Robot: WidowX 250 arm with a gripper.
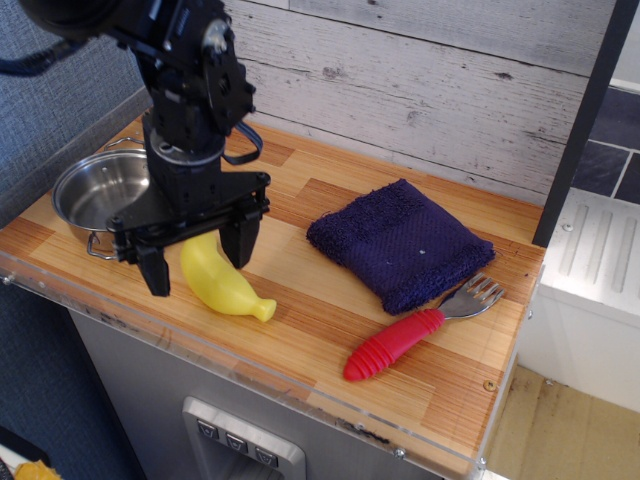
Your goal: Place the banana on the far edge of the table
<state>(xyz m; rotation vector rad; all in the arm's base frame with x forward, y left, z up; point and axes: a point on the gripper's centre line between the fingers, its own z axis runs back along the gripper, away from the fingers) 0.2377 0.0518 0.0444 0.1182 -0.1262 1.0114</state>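
The yellow toy banana [224, 283] lies on the striped wooden table [300, 330] near its front edge, stem tip pointing right. My black gripper [198, 267] is open and hangs low over the banana's left end. One finger [154, 271] stands to the left of the banana and the other finger [242, 241] behind its upper right side. The fingers straddle the banana; I cannot tell whether they touch it.
A steel pot [100, 195] stands at the left, just behind the gripper. A folded dark blue cloth [400, 243] lies right of centre. A red-handled fork [415, 330] lies in front of the cloth. A plank wall [430, 90] backs the table.
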